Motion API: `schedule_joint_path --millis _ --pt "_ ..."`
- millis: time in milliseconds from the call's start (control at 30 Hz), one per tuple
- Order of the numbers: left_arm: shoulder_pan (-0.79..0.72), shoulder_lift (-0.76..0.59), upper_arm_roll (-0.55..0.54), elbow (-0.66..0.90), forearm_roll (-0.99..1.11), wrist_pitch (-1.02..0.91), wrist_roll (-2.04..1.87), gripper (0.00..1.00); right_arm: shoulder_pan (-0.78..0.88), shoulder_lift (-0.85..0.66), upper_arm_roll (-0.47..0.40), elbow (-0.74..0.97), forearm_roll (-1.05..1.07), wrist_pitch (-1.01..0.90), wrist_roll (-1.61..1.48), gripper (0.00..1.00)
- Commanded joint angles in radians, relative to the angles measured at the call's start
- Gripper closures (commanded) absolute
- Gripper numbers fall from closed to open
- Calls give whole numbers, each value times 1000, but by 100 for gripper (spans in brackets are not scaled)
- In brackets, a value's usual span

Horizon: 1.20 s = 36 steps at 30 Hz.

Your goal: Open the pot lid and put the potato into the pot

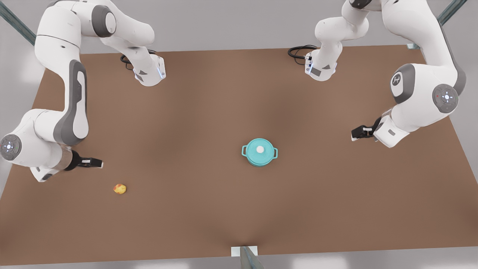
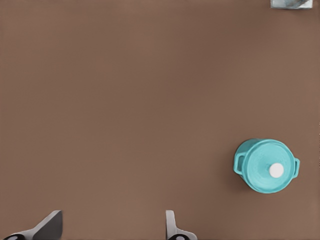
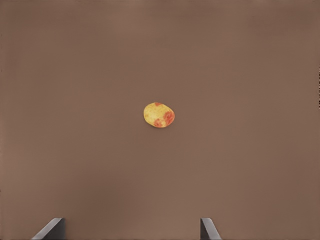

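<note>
Hovering apart: in the front view the right tool (image 1: 98, 163) hangs near the potato (image 1: 120, 188) on the bench (image 1: 186, 209) at left; the left tool (image 1: 356, 132) waits right of the pot (image 1: 260, 156), pot lid (image 1: 258, 149) on.

Left wrist view: fingers (image 2: 171, 227) spread wide, empty. Judgement: centre over the knob (image 2: 276, 170), descend straight, pinch.

Right wrist view: fingers (image 3: 209, 230) wide, potato ahead.
</note>
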<state>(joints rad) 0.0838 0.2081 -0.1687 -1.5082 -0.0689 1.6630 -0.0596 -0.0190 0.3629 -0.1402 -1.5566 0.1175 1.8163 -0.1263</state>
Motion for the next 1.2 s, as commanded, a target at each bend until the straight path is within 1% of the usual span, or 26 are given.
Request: schedule_joint_path --millis 0,33,67,133,167,200,233,267,300,367,467,600,633,667,700,767,800,867,900,1000,1033,1067,1133,1167 --pt "-1 -4 -3 3 -2 107 -16 0 7 -28 4 -33 13 170 -90 0" --pt "-15 -3 -9 8 -9 107 -16 0 8 -27 5 -34 13 175 -87 0" --pt "-78 4 -17 6 0 107 -22 0 22 -22 7 -33 13 181 -84 0" --pt "-240 17 -17 13 21 109 -219 0 50 -7 7 -30 8 181 -72 0" --pt "-387 66 -17 32 46 109 -440 0 70 4 8 -26 -18 179 -81 0" --pt "-475 117 -17 78 103 109 -540 0 74 4 8 -22 -85 176 -114 0" --pt "-527 166 -17 88 116 113 -575 0 80 4 8 -4 -144 175 -392 0" --pt "-552 208 -17 92 120 136 -614 0 79 7 8 9 -139 175 -628 0" --pt "-570 257 -17 98 121 172 -680 0 77 14 8 15 -141 175 -658 0" --pt "-613 310 -15 103 152 196 -767 0 77 14 7 15 -144 175 -662 0" --pt "-610 402 -3 121 156 281 -790 0 77 21 8 15 -141 175 -668 0" --pt "-610 444 20 123 155 357 -789 0 71 44 8 35 -144 178 -694 0" --pt "-610 455 20 121 156 360 -789 0 94 67 11 58 -142 187 -716 0" --pt "-613 458 18 109 156 376 -789 0 119 76 11 61 -144 187 -717 0" --pt "-615 447 18 31 150 429 -790 0 125 125 13 101 -137 190 -705 0" --pt "-619 458 17 2 153 478 -822 0 132 137 37 110 -90 195 -688 0" --pt "-618 458 17 2 153 478 -822 0 140 137 37 61 -76 267 -694 0" --pt "-618 467 17 3 155 478 -821 0 136 99 36 -26 -76 320 -702 0" --pt "-616 467 17 9 158 478 -821 0 129 67 36 -114 -78 411 -719 0" --pt "-618 485 18 2 169 504 -822 0 91 62 30 -158 -79 455 -785 0" --pt "-618 487 17 2 166 505 -824 0 82 70 30 -178 -79 509 -799 0" --pt "-618 490 17 -10 169 505 -825 0 80 85 30 -174 -81 547 -800 0" --pt "-630 484 17 -49 169 505 -825 0 77 103 31 -169 -79 563 -800 0" --pt "-630 478 17 -67 170 505 -825 0 80 131 34 -169 -76 618 -800 0"
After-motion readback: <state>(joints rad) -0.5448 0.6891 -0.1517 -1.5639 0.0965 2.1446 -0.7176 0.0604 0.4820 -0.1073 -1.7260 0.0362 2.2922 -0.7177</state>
